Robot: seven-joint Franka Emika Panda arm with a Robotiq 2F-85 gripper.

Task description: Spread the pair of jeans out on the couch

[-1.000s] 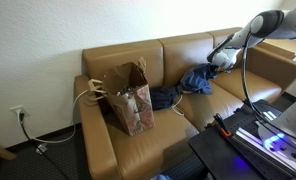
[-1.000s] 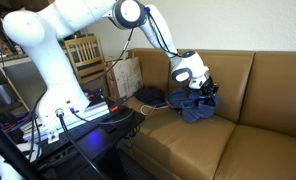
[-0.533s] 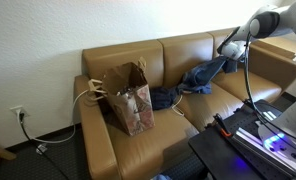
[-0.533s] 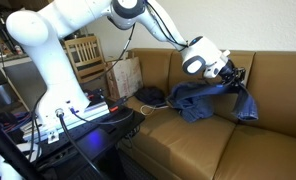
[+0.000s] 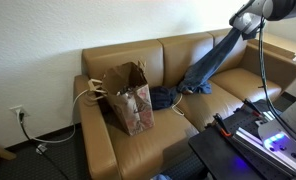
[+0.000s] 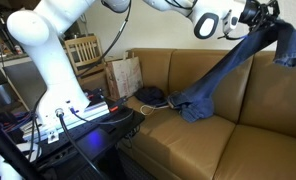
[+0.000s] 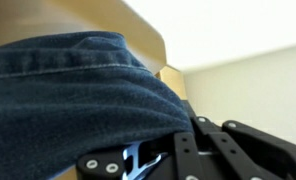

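Observation:
The blue jeans hang stretched from my gripper down to the tan couch, their lower end resting on the middle seat cushion. In the exterior view from the side, the jeans run diagonally from my raised gripper down to the seat, with a flap drooping past the gripper. My gripper is shut on the jeans high above the couch back. In the wrist view the denim fills the left side, pinched in the black jaws.
A brown paper bag stands on the couch's end seat cushion. A dark garment lies beside the jeans' lower end. A black equipment table stands in front of the couch. A wooden chair stands behind.
My gripper has risen and moved away from the paper bag with the jeans, pulling them from a bundle on the seat into a long taut diagonal.

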